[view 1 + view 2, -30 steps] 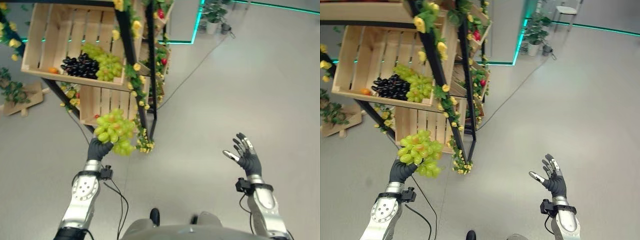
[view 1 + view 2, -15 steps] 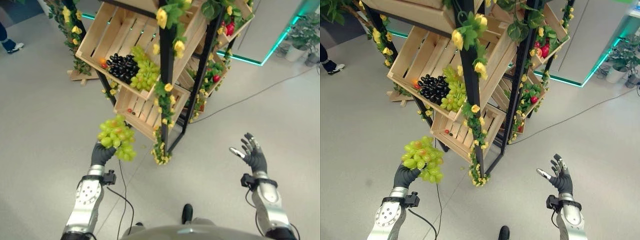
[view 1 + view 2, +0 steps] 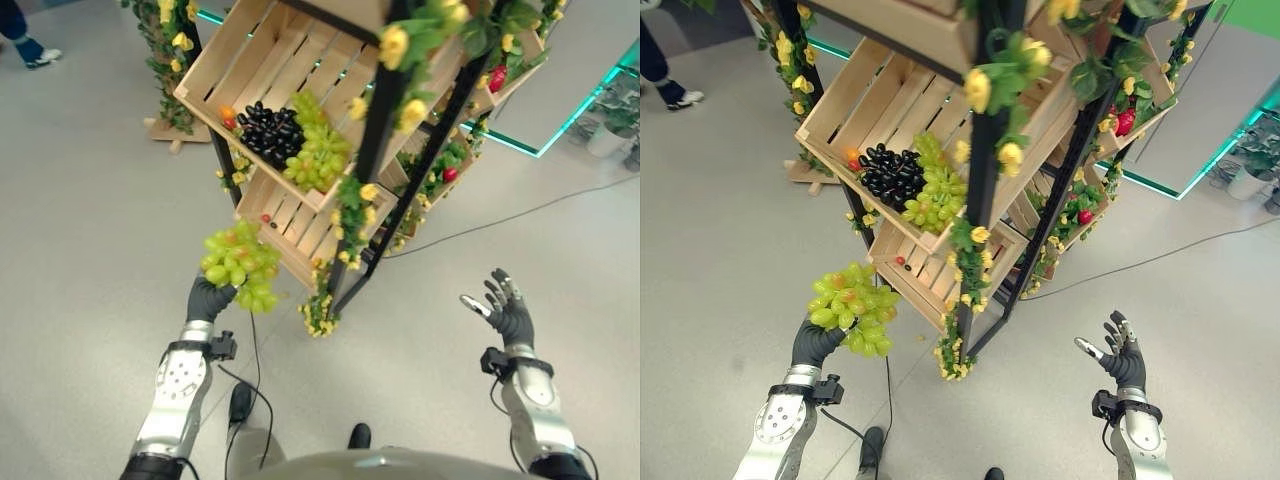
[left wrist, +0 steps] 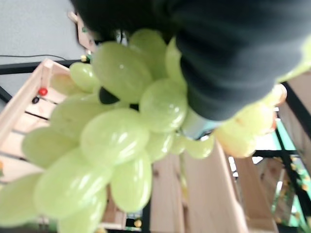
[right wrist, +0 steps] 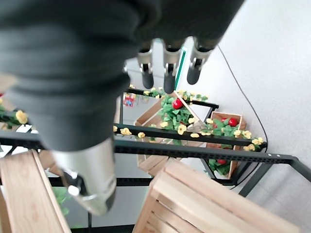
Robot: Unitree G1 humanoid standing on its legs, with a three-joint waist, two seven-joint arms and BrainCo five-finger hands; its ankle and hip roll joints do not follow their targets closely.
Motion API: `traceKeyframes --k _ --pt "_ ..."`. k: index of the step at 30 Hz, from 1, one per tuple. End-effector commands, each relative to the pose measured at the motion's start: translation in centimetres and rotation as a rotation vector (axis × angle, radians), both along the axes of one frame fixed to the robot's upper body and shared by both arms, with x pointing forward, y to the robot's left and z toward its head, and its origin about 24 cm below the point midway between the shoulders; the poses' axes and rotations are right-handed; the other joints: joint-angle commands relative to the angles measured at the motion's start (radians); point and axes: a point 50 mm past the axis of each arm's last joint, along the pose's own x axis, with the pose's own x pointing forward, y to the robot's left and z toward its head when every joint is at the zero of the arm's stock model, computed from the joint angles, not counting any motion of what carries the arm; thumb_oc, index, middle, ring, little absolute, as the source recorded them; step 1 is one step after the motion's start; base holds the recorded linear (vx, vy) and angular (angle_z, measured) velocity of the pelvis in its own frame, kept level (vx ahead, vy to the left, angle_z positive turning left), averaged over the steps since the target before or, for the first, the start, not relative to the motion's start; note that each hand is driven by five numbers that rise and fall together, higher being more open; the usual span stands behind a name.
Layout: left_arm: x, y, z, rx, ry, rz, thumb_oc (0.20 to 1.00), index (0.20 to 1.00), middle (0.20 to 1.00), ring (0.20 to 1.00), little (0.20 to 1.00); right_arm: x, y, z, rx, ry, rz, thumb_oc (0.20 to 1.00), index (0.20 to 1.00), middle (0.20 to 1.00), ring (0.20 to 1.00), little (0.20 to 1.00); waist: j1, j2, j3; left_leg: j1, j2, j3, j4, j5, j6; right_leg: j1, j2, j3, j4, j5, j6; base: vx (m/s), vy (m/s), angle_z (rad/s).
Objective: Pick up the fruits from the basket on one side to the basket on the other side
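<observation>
A bunch of green grapes (image 3: 240, 269) is held up in my left hand (image 3: 206, 298), whose fingers curl round its underside; the left wrist view shows the grapes (image 4: 112, 141) pressed against the hand. The bunch hangs just in front of the lower wooden crate (image 3: 300, 222) on the rack. Above it, the upper crate (image 3: 262, 62) holds black grapes (image 3: 268, 131), more green grapes (image 3: 318, 156) and a small orange fruit (image 3: 228, 114). My right hand (image 3: 507, 311) is raised at the right with fingers spread, holding nothing.
A black metal rack (image 3: 372, 170) wound with leaves and yellow flowers carries the crates; further crates at its right hold red fruit (image 3: 497, 78). A person's leg and shoe (image 3: 30, 50) show at the far left. Grey floor lies open at left and right.
The camera has shifted, bringing the rack closer and more central. My left hand keeps hold of the green grapes, now nearer the lower crate. The right hand stays raised and spread.
</observation>
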Motion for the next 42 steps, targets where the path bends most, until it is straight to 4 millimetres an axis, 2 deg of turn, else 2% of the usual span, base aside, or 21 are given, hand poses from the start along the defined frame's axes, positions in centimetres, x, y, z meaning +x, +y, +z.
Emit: traceKeyframes --k 1,2,6,7,8,9,10,11,13,14,15,16,17,18,19,20,24,34,37,40,42 --pt "0.7 0.1 4.3 0.035 -0.223 -0.027 0.200 0.200 0.200 0.200 0.200 1.5 -1.0 3.0 -0.083 -0.131 0.013 1.000 1.000 1.000 1.000 1.000 -0.009 0.023 -0.030 0.019 0.014 -0.007 0.023 -0.079 -0.018 0.045 -0.048 0.007 0.005 -0.072 0.084 0.26 0.486 0.05" --pt "0.8 0.3 4.8 0.079 -0.239 -0.039 0.200 0.200 0.200 0.200 0.200 1.3 -0.8 2.7 -0.063 -0.126 0.003 1.000 1.000 1.000 1.000 1.000 -0.016 0.000 -0.024 0.008 -0.041 0.013 0.107 -0.143 0.033 0.051 -0.126 0.015 0.089 -0.057 0.099 0.19 0.365 0.27" --pt "1.0 0.4 5.4 0.123 -0.261 -0.045 0.200 0.200 0.200 0.200 0.200 1.3 -0.4 2.6 -0.058 -0.126 0.013 1.000 1.000 1.000 1.000 1.000 -0.019 -0.010 -0.015 0.004 -0.077 0.029 0.152 -0.180 0.067 0.010 -0.173 0.029 0.179 -0.031 0.106 0.15 0.339 -0.07" --pt "1.1 0.3 5.6 0.127 -0.272 -0.049 0.200 0.200 0.200 0.200 0.200 1.2 -0.1 2.5 -0.055 -0.123 0.010 1.000 1.000 1.000 1.000 1.000 -0.024 -0.009 -0.014 0.015 -0.107 0.041 0.163 -0.203 0.087 -0.017 -0.202 0.039 0.238 0.011 0.107 0.18 0.455 -0.13" --pt "1.0 0.4 6.1 0.132 -0.293 -0.044 0.200 0.200 0.200 0.200 0.200 1.3 0.1 2.5 -0.039 -0.128 0.011 1.000 1.000 1.000 1.000 1.000 -0.017 0.000 -0.011 0.033 -0.126 0.060 0.167 -0.218 0.107 -0.044 -0.229 -0.014 0.287 0.057 0.099 0.18 0.458 -0.16" --pt "1.0 0.4 6.1 0.132 -0.292 -0.044 0.200 0.200 0.200 0.200 0.200 1.3 0.1 2.5 -0.039 -0.129 0.011 1.000 1.000 1.000 1.000 1.000 -0.017 0.000 -0.011 0.033 -0.126 0.061 0.167 -0.219 0.108 -0.045 -0.230 -0.013 0.288 0.056 0.100 0.09 0.233 -0.19" --pt "1.0 0.4 6.1 0.132 -0.292 -0.044 0.200 0.200 0.200 0.200 0.200 1.3 0.1 2.5 -0.039 -0.129 0.011 1.000 1.000 1.000 1.000 1.000 -0.016 -0.001 -0.011 0.033 -0.127 0.061 0.167 -0.219 0.108 -0.046 -0.230 -0.012 0.289 0.056 0.100 0.09 0.209 -0.47" --pt "0.8 0.6 6.6 0.144 -0.314 -0.033 0.200 0.200 0.200 0.200 0.200 1.3 0.4 2.3 -0.032 -0.124 0.021 1.000 1.000 1.000 1.000 1.000 -0.008 0.004 -0.018 0.052 -0.138 0.088 0.164 -0.236 0.115 -0.049 -0.229 -0.092 0.292 0.041 0.094 0.15 0.271 -0.62" --pt "0.6 0.8 7.0 0.132 -0.331 -0.019 0.200 0.200 0.200 0.200 0.200 1.2 0.4 2.1 -0.032 -0.110 0.031 1.000 1.000 1.000 1.000 1.000 -0.011 0.005 -0.022 0.085 -0.144 0.100 0.153 -0.247 0.116 -0.064 -0.177 -0.095 0.243 -0.012 0.079 0.23 0.207 -0.63" --pt "0.6 1.0 7.4 0.131 -0.350 -0.004 0.200 0.200 0.200 0.200 0.200 1.0 0.6 1.6 -0.024 -0.089 0.036 1.000 1.000 1.000 1.000 1.000 0.009 -0.001 -0.026 0.099 -0.141 0.112 0.163 -0.271 0.110 -0.046 -0.177 -0.158 0.191 -0.019 0.088 0.18 0.032 -0.57" --pt "0.5 1.0 7.5 0.132 -0.349 -0.005 0.200 0.200 0.200 0.200 0.200 1.0 0.6 1.6 -0.023 -0.088 0.036 1.000 1.000 1.000 1.000 1.000 0.008 -0.002 -0.025 0.101 -0.141 0.112 0.166 -0.275 0.110 -0.040 -0.175 -0.162 0.185 -0.018 0.090 0.16 -0.014 -0.48" --pt "0.8 0.7 7.6 0.132 -0.359 -0.004 0.200 0.200 0.200 0.200 0.200 0.9 0.5 1.5 -0.044 -0.076 0.049 1.000 1.000 1.000 1.000 1.000 -0.009 -0.012 -0.026 0.102 -0.149 0.116 0.173 -0.262 0.112 -0.028 -0.157 -0.106 0.161 0.001 0.091 0.03 0.004 -0.30" --pt "0.8 0.7 7.6 0.132 -0.360 -0.004 0.200 0.200 0.200 0.200 0.200 0.9 0.5 1.5 -0.044 -0.077 0.049 1.000 1.000 1.000 1.000 1.000 -0.009 -0.014 -0.027 0.100 -0.152 0.117 0.171 -0.256 0.113 -0.032 -0.159 -0.106 0.160 0.005 0.091 0.08 -0.001 -0.08" --pt "1.0 0.7 7.8 0.122 -0.374 0.001 0.200 0.200 0.200 0.200 0.200 0.8 0.4 1.4 -0.045 -0.072 0.046 1.000 1.000 1.000 1.000 1.000 -0.019 -0.012 -0.029 0.115 -0.150 0.110 0.165 -0.260 0.112 -0.037 -0.143 -0.058 0.162 -0.001 0.093 0.04 0.001 0.11" --pt "1.1 0.6 7.8 0.123 -0.376 0.001 0.200 0.200 0.200 0.200 0.200 0.8 0.4 1.4 -0.045 -0.073 0.046 1.000 1.000 1.000 1.000 1.000 -0.017 -0.014 -0.031 0.112 -0.153 0.112 0.161 -0.253 0.114 -0.042 -0.145 -0.056 0.161 0.003 0.092 0.10 -0.042 0.13" --pt "1.4 0.5 8.2 0.133 -0.393 0.010 0.200 0.200 0.200 0.200 0.200 0.8 0.4 1.5 -0.042 -0.073 0.048 1.000 1.000 1.000 1.000 1.000 -0.016 -0.020 -0.044 0.115 -0.145 0.135 0.164 -0.256 0.110 -0.025 -0.156 -0.089 0.138 0.014 0.097 0.07 -0.053 0.12" --pt "2.1 0.2 8.9 0.135 -0.416 0.014 0.200 0.200 0.200 0.200 0.200 0.5 0.1 1.0 -0.046 -0.039 0.058 1.000 1.000 1.000 1.000 1.000 -0.033 -0.019 -0.071 0.142 -0.134 0.138 0.122 -0.242 0.103 0.009 -0.134 -0.087 0.101 0.008 0.095 0.10 -0.072 -0.09" --pt "6.6 -0.6 11.6 0.103 -0.464 0.033 0.200 0.200 0.200 0.200 0.200 0.5 0.2 0.5 -0.058 0.013 0.115 1.000 1.000 1.000 1.000 1.000 -0.086 0.002 -0.110 0.191 -0.114 0.153 0.059 -0.215 0.082 0.060 -0.103 -0.096 0.034 -0.008 0.089 0.05 -0.043 0.04" --pt "8.1 -0.8 13.9 0.138 -0.514 0.036 0.200 0.200 0.200 0.200 0.200 0.6 0.3 0.5 -0.068 0.025 0.142 1.000 1.000 1.000 1.000 1.000 -0.105 0.010 -0.115 0.205 -0.111 0.162 0.050 -0.215 0.079 0.066 -0.097 -0.083 0.024 -0.006 0.091 0.02 -0.010 0.01" --pt "8.5 -1.0 15.1 0.169 -0.548 0.036 0.200 0.200 0.200 0.200 0.200 0.7 0.4 0.5 -0.076 0.032 0.156 1.000 1.000 1.000 1.000 1.000 -0.109 0.013 -0.117 0.208 -0.109 0.168 0.048 -0.215 0.079 0.067 -0.095 -0.078 0.023 -0.005 0.092 0.00 0.000 0.00" --pt "8.7 -1.2 17.0 0.211 -0.604 0.029 0.200 0.200 0.200 0.200 0.200 0.7 0.4 0.5 -0.082 0.037 0.170 1.000 1.000 1.000 1.000 1.000 -0.114 0.014 -0.120 0.211 -0.107 0.172 0.047 -0.217 0.078 0.069 -0.093 -0.074 0.020 -0.004 0.095 0.01 -0.001 -0.03"
